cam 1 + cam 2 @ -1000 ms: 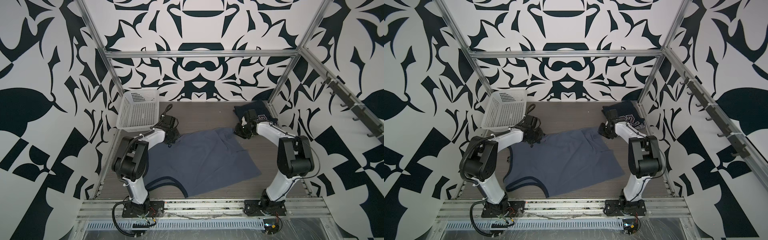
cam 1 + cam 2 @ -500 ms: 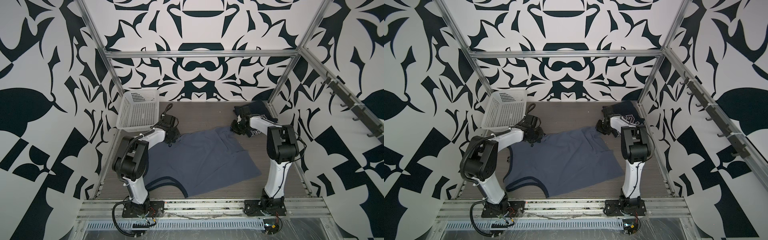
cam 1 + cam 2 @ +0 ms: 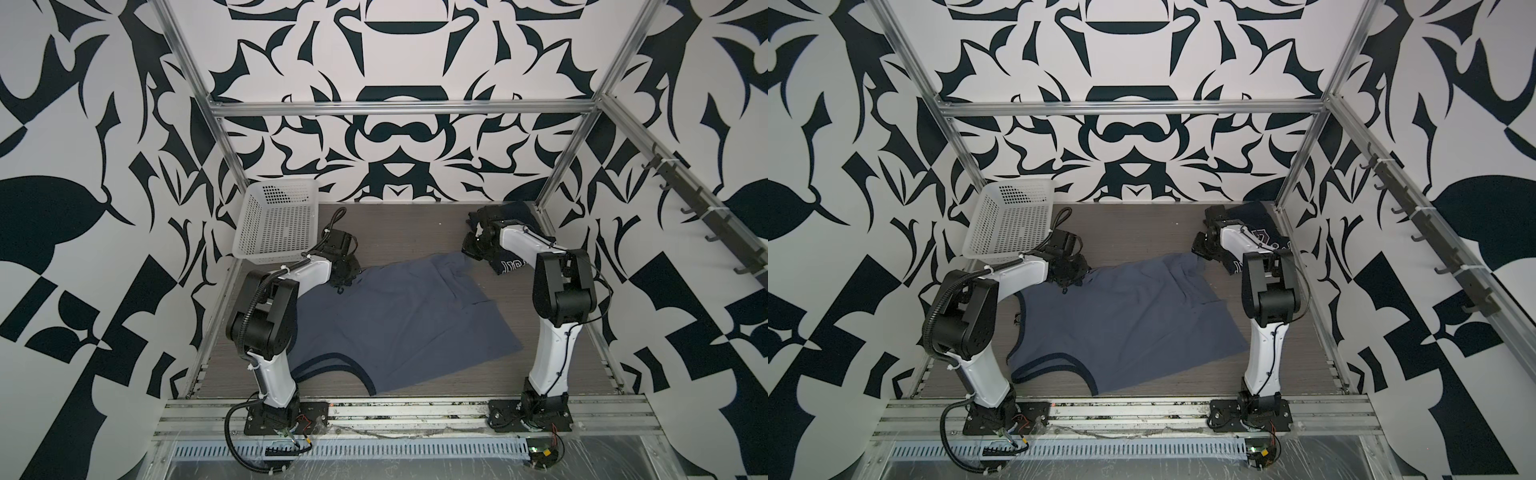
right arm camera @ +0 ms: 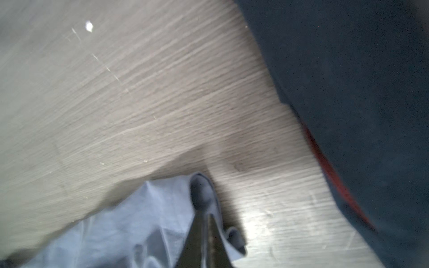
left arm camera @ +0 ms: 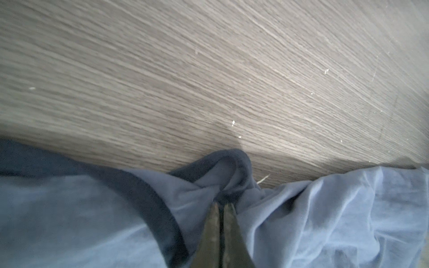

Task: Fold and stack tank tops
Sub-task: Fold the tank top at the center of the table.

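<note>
The grey-blue top point(image 3: 399, 316) lies spread open on the table point(image 3: 407, 232), reaching from one arm across to the other. Its dark-trimmed shoulder end is toward the left arm and its plain hem toward the right, so its long axis runs side to side, tilted a little.

The left gripper point(image 5: 220, 206) is down at the far left corner. Its jaws are pressed together on a bunched bit of cloth where the dark trim curls up. The right gripper point(image 4: 205, 214) is at the far right corner, jaws closed too, with a small fold of the pale hem pinched at the tips. Each arm has the corner nearest to it, and the far long edge is strung between them, slightly rumpled near the right.

What the next move turns on, I'd say, is that the rest of the top lies on the near side of both sets of jaws, toward the arm bases. Bringing the far edge over to meet the near one would mean both grippers lifting and travelling back together, keeping level so the fold line stays along the long axis.

The navy top point(image 3: 509, 266) sits folded in the far right corner, partly under the right arm and just beside the pinched hem corner but not touching it. A lift there could brush it. The white basket point(image 3: 276, 224) stands in the far left corner, beyond the left gripper
</note>
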